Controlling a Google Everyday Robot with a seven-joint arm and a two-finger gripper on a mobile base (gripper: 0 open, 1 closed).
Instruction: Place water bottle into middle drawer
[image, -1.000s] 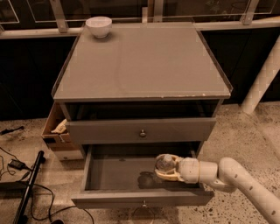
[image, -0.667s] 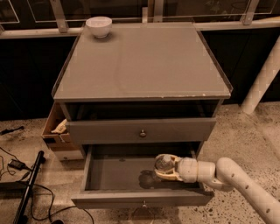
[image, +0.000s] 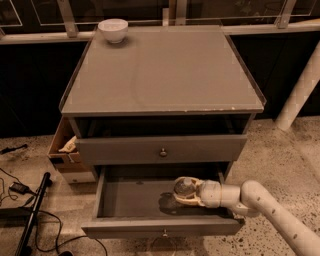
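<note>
The gripper (image: 184, 194) reached in from the right over the open middle drawer (image: 131, 201), at the end of a white arm (image: 272, 212) that crossed the drawer's front right corner. Its tan fingers (image: 191, 201) were closed around the water bottle (image: 183, 185), which appeared as a clear rounded shape above the right half of the drawer's plain grey floor. A dark shadow (image: 167, 203) lay on that floor just left of the bottle; whether the bottle touched the floor could not be told. The drawer was pulled well out, with its front panel nearest the camera. Above it, the upper drawer (image: 125, 149), with a small round knob (image: 163, 152), stood slightly out from the grey cabinet. A white bowl (image: 113, 30) sat at the back left corner of the cabinet top (image: 165, 75). An open cardboard box (image: 60, 150) stood against the cabinet's left side.
</note>
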